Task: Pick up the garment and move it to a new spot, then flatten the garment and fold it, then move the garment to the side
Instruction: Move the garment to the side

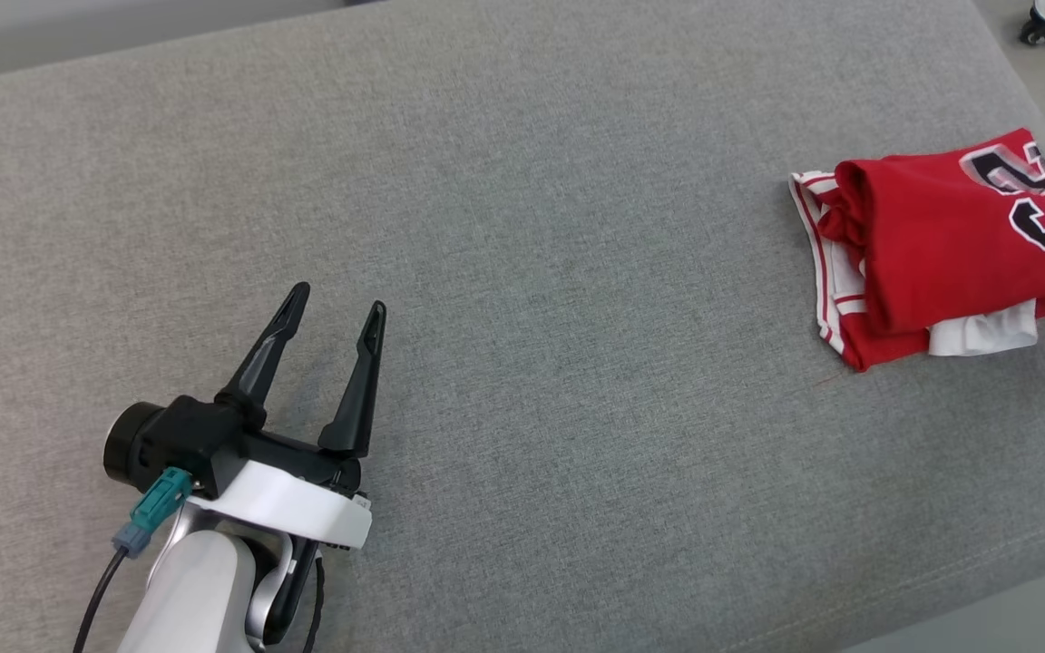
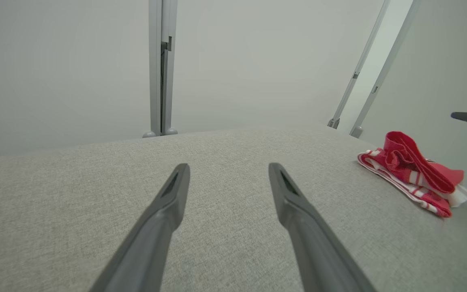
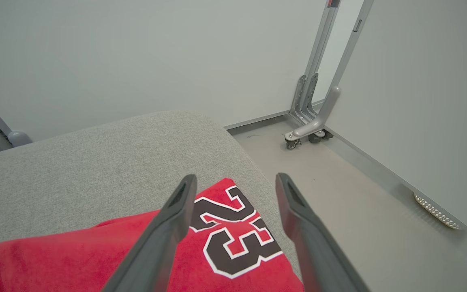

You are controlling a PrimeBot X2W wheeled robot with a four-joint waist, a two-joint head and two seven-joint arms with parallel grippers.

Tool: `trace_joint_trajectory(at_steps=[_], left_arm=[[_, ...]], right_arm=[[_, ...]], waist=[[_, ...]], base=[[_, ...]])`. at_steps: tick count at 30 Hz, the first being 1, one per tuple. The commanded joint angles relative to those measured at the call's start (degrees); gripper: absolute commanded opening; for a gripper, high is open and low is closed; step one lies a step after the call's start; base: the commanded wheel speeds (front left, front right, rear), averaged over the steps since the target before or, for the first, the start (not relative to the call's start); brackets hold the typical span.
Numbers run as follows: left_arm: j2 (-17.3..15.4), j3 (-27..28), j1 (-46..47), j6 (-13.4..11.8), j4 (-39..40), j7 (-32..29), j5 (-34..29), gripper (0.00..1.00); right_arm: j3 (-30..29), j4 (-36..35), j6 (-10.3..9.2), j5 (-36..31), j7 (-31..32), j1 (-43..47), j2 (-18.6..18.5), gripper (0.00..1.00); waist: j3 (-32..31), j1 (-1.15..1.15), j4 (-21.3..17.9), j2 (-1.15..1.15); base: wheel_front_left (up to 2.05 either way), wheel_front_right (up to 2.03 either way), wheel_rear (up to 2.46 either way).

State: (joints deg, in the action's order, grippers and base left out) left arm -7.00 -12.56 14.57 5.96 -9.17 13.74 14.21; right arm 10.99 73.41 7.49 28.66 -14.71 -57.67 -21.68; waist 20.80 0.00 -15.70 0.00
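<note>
Left gripper [image 1: 339, 297]: nearest the head camera, low and to the left, over bare grey counter [image 1: 522, 227]. Fingers apart, nothing between them. Left wrist view agrees: both fingers spread over empty fabric.

Right gripper [image 3: 235, 178]: fingers apart and clamped on nothing. It hangs just above the garment [image 3: 95, 251], pointing out past the counter's right edge toward the floor [image 3: 339, 194].

Garment position: far right of the counter, hard up against the right edge, well apart from the left gripper. From the left gripper it lies to the right and somewhat further out [image 2: 416, 178]. The right arm is the nearer by a wide margin, being directly over it.

Garment appearance [image 1: 940, 254]: red jersey, black "23" outlined in white, white-and-red striped trim. Folded into a compact packet of several layers. Trim edge shows on the left side and a white panel sticks out at the near edge. The packet is a little longer across the head view than deep, with the numeral end toward the counter's edge. Top layer is slightly rumpled, not crisp.

Judgement: the fold is made and the packet sits at the side, so the task looks close to complete. Any further nudge falls to the right arm. A corner near the edge could slip off.
</note>
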Motion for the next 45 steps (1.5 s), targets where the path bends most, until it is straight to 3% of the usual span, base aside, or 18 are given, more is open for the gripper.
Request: trace_joint_trajectory(at_steps=[1,4,11,24,38,45], left_arm=[[-0.1,0.3,0.3,-0.4,-0.2,0.5,0.6,1.00],[0.3,0.7,-0.4,-0.6,-0.7,0.9,1.2,1.00],[0.9,3.2,-3.2,-1.4,-1.4,1.4,2.6,1.00],[1.3,10.2,-10.1,-2.8,1.4,1.4,3.6,1.00],[3.2,12.6,-15.8,-2.0,0.3,1.4,3.0,1.00],[3.7,12.0,-16.3,-1.5,-0.6,1.4,3.0,1.00]], right_arm=[[-0.7,0.3,0.01,-1.5,-0.6,0.3,-0.3,1.00],[-2.3,-3.5,0.01,-3.5,-0.6,1.3,-0.4,1.00],[-5.4,-19.3,0.00,-7.4,-0.5,9.1,2.4,1.00],[-4.1,-42.8,0.01,-8.9,-0.5,27.2,6.6,1.00],[-6.2,-54.8,0.01,-7.6,-0.5,48.6,11.2,1.00],[-6.7,-57.0,0.01,-9.4,-0.5,52.8,12.8,1.00]], waist=[[-1.4,0.00,0.5,0.00],[-3.5,0.00,1.2,0.00],[-10.1,0.00,3.6,0.00],[-19.3,0.00,10.1,0.00],[-22.5,0.00,16.1,0.00],[-22.6,0.00,16.6,0.00]], base=[[0.00,0.00,0.00],[0.00,0.00,0.00],[0.00,0.00,0.00],[0.00,0.00,0.00],[0.00,0.00,0.00],[0.00,0.00,0.00]])
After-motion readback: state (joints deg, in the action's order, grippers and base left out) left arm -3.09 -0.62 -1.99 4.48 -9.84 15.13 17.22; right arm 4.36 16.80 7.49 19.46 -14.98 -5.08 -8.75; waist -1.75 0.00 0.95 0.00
